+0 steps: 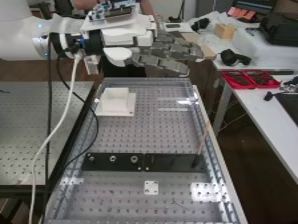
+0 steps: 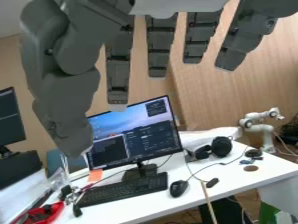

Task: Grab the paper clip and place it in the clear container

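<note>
Well, the small thing could get away first. What may be the paper clip [image 1: 178, 204], a thin dark bit too tiny to be sure of, lies flat near the close end of the table [image 1: 133, 134]. Big fingers could slide over it, push it into one of the little holes, or bump the hard top. The clear container is hard to pick out among shiny spots, so the clip could land on its rim or miss it. The white cord [image 1: 63, 115] hangs low and might snag on an edge. The hand [image 1: 174, 50] is up high past the white block [image 1: 116, 101], its fingers straight and wide, holding nothing and touching nothing.
</note>
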Tool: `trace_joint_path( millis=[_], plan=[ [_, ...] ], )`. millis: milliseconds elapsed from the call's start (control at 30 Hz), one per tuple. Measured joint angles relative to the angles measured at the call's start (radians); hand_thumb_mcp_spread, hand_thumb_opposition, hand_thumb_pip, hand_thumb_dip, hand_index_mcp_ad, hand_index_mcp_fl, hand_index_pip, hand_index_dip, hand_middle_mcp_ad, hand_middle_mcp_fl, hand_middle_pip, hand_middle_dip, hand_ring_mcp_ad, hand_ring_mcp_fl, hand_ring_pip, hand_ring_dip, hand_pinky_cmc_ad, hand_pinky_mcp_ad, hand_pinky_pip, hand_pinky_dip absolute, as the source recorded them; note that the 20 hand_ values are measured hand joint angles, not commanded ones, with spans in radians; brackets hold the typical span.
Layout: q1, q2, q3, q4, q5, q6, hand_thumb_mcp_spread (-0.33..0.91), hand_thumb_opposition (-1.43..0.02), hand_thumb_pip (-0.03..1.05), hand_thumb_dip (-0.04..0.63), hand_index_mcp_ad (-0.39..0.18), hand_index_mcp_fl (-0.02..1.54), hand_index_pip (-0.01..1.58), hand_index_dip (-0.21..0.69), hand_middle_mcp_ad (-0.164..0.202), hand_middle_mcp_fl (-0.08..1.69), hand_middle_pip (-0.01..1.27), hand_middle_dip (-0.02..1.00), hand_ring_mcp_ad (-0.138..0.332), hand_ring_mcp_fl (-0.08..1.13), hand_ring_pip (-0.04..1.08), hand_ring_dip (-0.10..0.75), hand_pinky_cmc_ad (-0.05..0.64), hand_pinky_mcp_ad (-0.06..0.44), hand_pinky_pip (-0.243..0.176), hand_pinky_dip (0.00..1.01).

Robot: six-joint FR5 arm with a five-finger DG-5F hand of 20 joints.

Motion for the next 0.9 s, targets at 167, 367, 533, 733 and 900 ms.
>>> trace_joint_path(
  millis=[167, 367, 533, 733, 900],
  plan=[
    [0.001, -0.002, 0.003, -0.004, 0.003, 0.003, 0.47, -0.80, 0.39, 0.279, -0.190, 0.44, 0.39, 0.283, 0.024, 0.15, 0.14, 0.19, 0.136, 0.02, 0.11, 0.058, 0.328, 0.232, -0.038, 0.18],
    [0.001, -0.001, 0.004, -0.004, 0.005, 0.000, 0.48, -0.81, 0.38, 0.279, -0.190, 0.44, 0.39, 0.283, 0.024, 0.15, 0.14, 0.19, 0.136, 0.02, 0.11, 0.058, 0.328, 0.232, -0.038, 0.18],
    [-0.001, 0.007, -0.001, -0.004, 0.011, -0.006, 0.48, -0.80, 0.38, 0.279, -0.190, 0.44, 0.39, 0.283, 0.028, 0.15, 0.14, 0.19, 0.136, 0.02, 0.11, 0.058, 0.328, 0.232, -0.038, 0.18],
    [-0.009, 0.016, -0.005, -0.008, 0.011, -0.016, 0.48, -0.80, 0.38, 0.279, -0.190, 0.44, 0.39, 0.283, 0.024, 0.15, 0.14, 0.19, 0.136, 0.02, 0.11, 0.058, 0.325, 0.232, -0.038, 0.18],
    [-0.013, 0.022, -0.010, -0.017, 0.010, -0.022, 0.48, -0.80, 0.38, 0.279, -0.190, 0.44, 0.39, 0.283, 0.024, 0.15, 0.14, 0.19, 0.136, 0.02, 0.11, 0.058, 0.328, 0.232, -0.038, 0.18]
  ],
)
